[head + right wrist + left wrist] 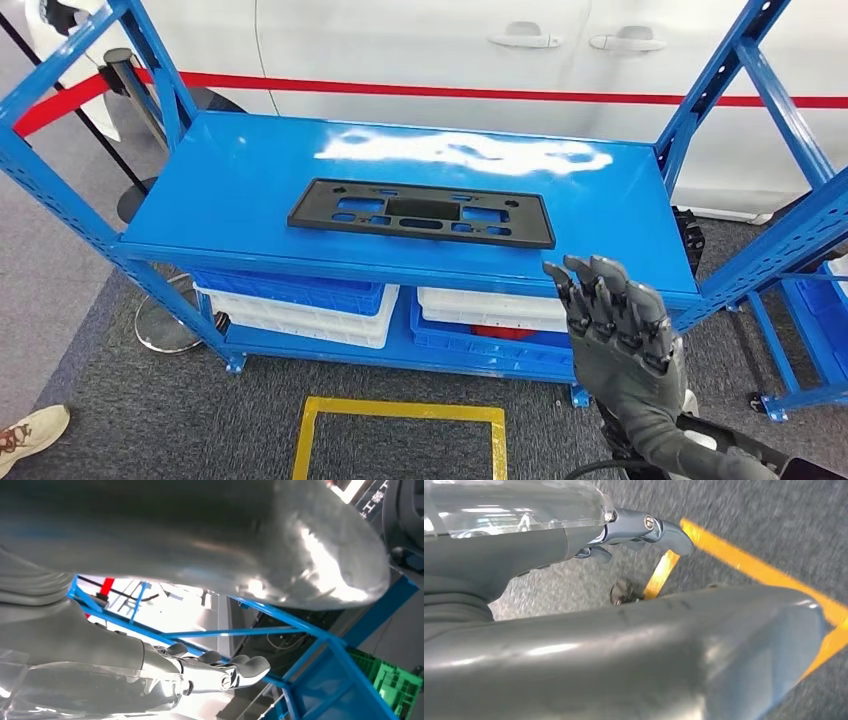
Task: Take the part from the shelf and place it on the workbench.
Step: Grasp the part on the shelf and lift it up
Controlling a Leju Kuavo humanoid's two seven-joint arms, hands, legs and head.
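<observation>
fingers [600,290] are held apart and raised, nothing gripped, on the right hand [620,335], which is poised just in front of the shelf [230,200] edge, near its right end. the left hand [634,530] is seen above grey carpet and a yellow floor marking [744,562], fingers loosely extended, nothing held. the part [420,212], a flat black perforated plate, is lying mid-shelf, well apart from the raised hand. a thin, flat plate could be pushed along the glossy surface rather than lifted; a one-sided grip could leave it tilting and dropped.
</observation>
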